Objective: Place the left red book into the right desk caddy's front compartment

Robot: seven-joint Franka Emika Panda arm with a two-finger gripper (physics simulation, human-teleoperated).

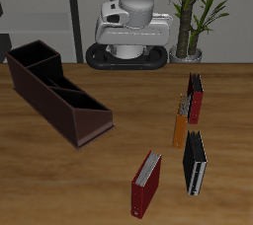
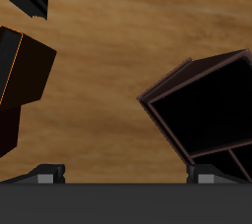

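The left red book (image 1: 196,99) is a slim dark red hardcover standing upright on the table, the farthest back of the books. The right desk caddy (image 1: 54,91) is a long maroon-brown open-top box lying slantwise across the table from the books; it also shows in the wrist view (image 2: 202,105). Its tall-walled divided sections are empty. My gripper (image 1: 126,37) hangs high near the robot's base, well away from book and caddy. In the wrist view the gripper (image 2: 126,176) is open and empty, its fingertips (image 2: 44,174) wide apart.
A thin orange book (image 1: 180,122) stands just in front of the left red book. A black book (image 1: 195,163) and a red book with a grey-white page block (image 1: 146,182) stand nearer the front edge. A potted plant (image 1: 196,12) stands behind the table.
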